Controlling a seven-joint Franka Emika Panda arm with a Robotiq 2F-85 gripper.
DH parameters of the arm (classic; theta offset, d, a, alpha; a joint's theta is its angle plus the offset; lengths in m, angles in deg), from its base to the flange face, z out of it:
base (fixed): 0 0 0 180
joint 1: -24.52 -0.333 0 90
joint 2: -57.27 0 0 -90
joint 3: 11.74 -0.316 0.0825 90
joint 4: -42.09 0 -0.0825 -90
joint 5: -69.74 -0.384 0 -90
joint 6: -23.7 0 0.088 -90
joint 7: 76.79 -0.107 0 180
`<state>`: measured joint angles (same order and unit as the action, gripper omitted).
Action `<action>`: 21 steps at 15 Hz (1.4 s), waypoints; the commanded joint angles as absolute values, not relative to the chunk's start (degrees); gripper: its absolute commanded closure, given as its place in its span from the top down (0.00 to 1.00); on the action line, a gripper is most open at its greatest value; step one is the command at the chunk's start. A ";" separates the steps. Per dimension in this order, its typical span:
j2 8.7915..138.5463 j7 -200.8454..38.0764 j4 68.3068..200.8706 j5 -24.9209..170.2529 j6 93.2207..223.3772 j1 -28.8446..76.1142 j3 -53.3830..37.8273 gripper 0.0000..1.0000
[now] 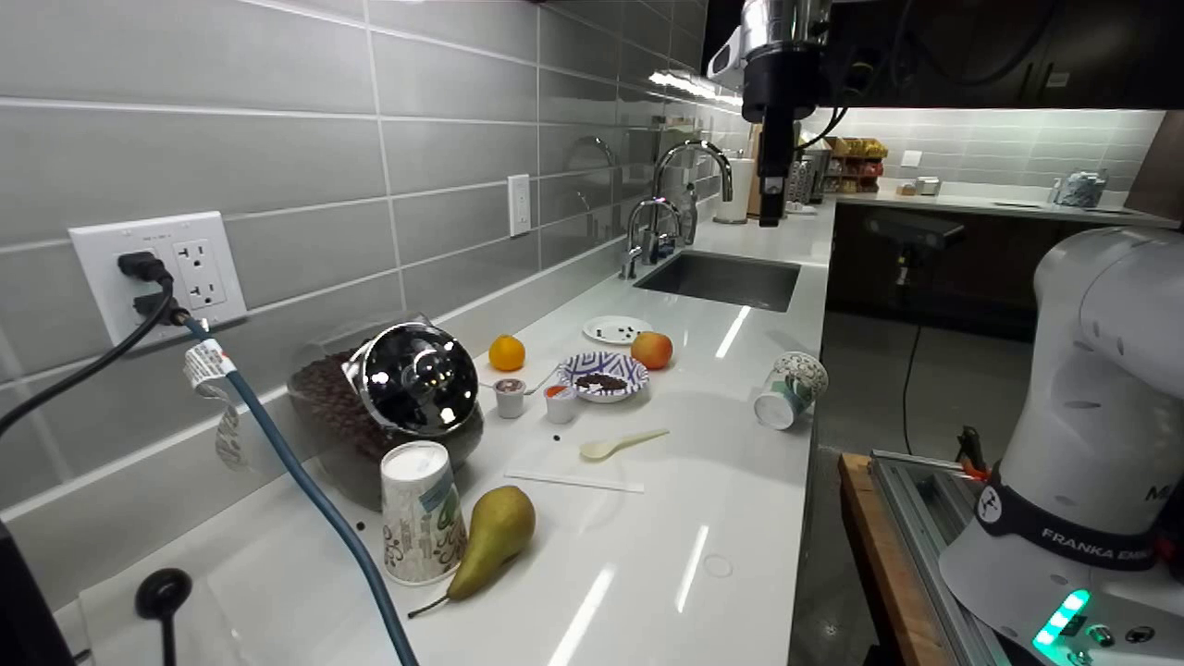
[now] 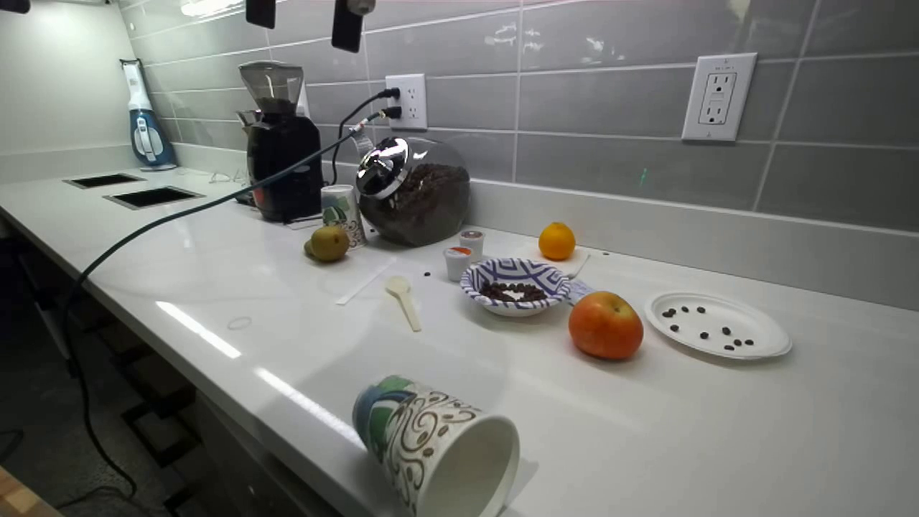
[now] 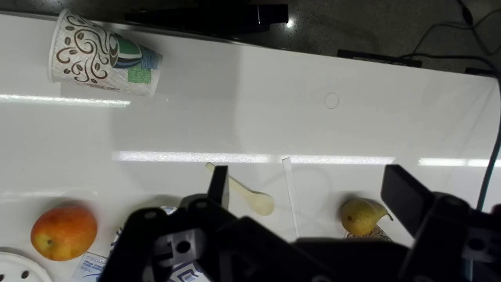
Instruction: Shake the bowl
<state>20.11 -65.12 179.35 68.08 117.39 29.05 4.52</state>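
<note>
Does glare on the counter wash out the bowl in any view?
In both exterior views, streaks lie clear of the bowl, its pattern readable; in the wrist view, glare bands and soft shadow cross the counter, the claw hiding most of the bowl.

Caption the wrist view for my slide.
The open black claw hangs above a glossy white counter, mostly hiding a round blue-patterned white bowl near a slim cream spoon.

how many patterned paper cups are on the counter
2: the tipped cup, lying near the edge of the counter, and the standing cup, beside the pear. I see no third, though others could be hidden.
</note>
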 commanded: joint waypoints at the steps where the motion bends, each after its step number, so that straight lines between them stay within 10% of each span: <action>1: 20.41 -64.44 179.22 67.48 117.25 30.43 3.48 1.00; 21: 37.65 -41.20 180.19 68.61 151.11 29.66 7.70 1.00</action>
